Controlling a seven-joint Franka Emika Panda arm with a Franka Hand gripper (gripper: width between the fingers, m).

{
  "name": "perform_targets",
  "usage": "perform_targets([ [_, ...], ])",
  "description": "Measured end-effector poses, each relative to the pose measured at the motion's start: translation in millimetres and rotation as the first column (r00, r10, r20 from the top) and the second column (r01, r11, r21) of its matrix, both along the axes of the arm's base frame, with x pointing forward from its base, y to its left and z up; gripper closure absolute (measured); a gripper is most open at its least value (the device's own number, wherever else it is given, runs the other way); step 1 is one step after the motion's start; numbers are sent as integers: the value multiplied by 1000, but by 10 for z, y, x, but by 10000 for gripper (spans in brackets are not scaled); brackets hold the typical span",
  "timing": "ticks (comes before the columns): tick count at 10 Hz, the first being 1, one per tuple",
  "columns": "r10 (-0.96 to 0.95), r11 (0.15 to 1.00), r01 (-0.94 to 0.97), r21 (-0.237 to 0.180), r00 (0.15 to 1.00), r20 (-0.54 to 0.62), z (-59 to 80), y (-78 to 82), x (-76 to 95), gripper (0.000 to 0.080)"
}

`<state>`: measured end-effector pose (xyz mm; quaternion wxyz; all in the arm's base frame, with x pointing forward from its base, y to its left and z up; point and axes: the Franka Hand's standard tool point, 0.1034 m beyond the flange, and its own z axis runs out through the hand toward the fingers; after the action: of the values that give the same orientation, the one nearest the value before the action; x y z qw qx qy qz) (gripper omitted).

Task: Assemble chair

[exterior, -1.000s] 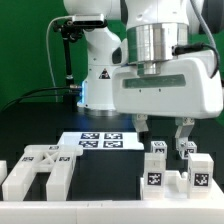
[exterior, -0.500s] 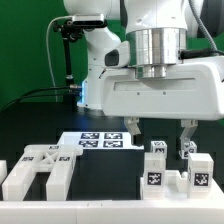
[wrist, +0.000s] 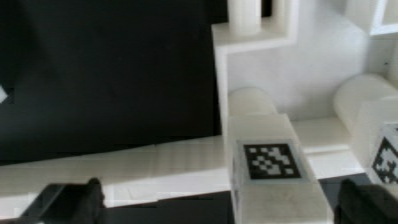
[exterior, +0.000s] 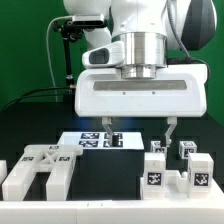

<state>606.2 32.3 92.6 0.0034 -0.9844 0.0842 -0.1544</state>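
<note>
**Plainly Open: Gripper (exterior: 139, 130) Hung Over the Table, Chair Parts (exterior: 175, 172) on Either Side**

Plainly, the gripper stood wide open, its two dark fingers (exterior: 108, 128) spread far apart with nothing between them. It pointed down at a slight tilt under the broad white hand of the robot arm (exterior: 140, 45).

In the exterior view, one finger hung in front of the marker board (exterior: 100, 141). The other hung at about three o'clock from it, above the back of the nearer blocks. I could not tell whether either tip touched anything.

The chair parts lay in two groups on the black table (exterior: 30, 125), all white and bearing black-and-white tags. A cluster of small blocks sat at about five o'clock from the gripper, close under the finger on that side. A larger forked piece (exterior: 35, 170) lay at about eight o'clock, well apart from the gripper and beyond the marker board's near corner.

From the wrist camera I saw a white bar (wrist: 267, 160) with a tag on its face. It lay close below, with other white pieces touching it and bare table beside it. The dark fingertips (wrist: 71, 200) showed at the frame's edge, one to each side of that bar.

Behind everything hung a green backdrop (exterior: 25, 50), and a black cable (exterior: 40, 92) trailed along the table's far side.
</note>
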Motion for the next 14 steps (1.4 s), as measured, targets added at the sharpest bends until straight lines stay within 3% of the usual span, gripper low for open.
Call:
perform_targets([
  [2,40,998,-38,-43,998,58,-96,-67,38,150],
  [5,46,997,-41,-72,997,66,-602,10,-24,150],
  [7,46,997,-42,-71,998,52,-779,74,-16,150],
  [10,46,997,-43,-71,997,53,-853,121,41,150],
  [11,46,997,-43,-71,998,53,-855,121,40,301],
  [12,46,997,-43,-71,998,53,-855,121,40,301],
  [14,46,997,-43,-71,998,53,-855,120,40,606],
])
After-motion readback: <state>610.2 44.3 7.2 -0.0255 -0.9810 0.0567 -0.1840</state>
